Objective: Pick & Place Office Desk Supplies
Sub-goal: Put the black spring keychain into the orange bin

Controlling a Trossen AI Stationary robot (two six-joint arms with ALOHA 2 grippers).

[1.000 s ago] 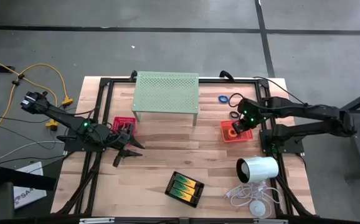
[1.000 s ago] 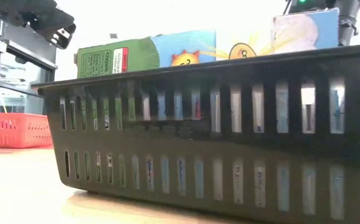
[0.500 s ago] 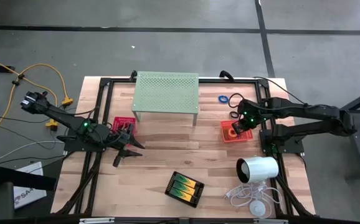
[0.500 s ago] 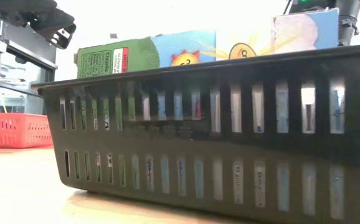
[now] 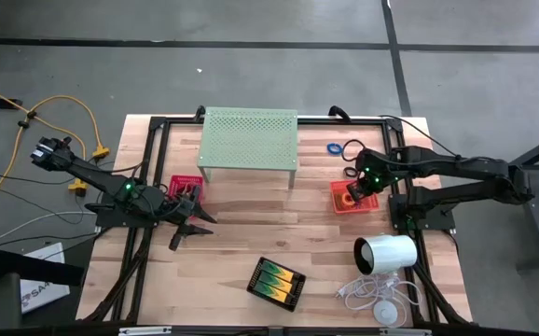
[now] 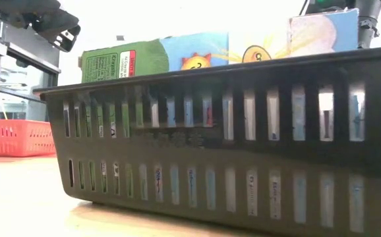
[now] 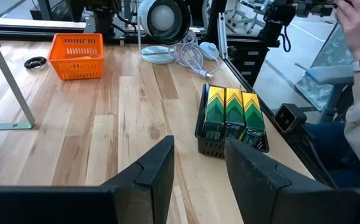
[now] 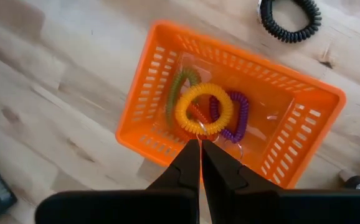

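Right hand (image 8: 200, 144) is hanging directly over the orange tray (image 8: 161, 81), fingers pinched fully together and gripping nothing; just beyond its tips a yellow coil ring (image 8: 203, 109) is lying in the tray atop a green ring (image 8: 179, 87) and a purple ring (image 8: 237, 116), with a black coil ring (image 8: 290, 17) on the desk (image 8: 55, 93) just past the tray's far side. Left hand (image 7: 198, 165) is idling with fingers partly spread and empty, the black tray (image 7: 232, 118) of yellow-and-green clips sitting on the desk ahead of it.

Left tool (image 7: 198, 180) is held nearly level, fingers apart; right tool (image 8: 200, 163) points down, fingers together.
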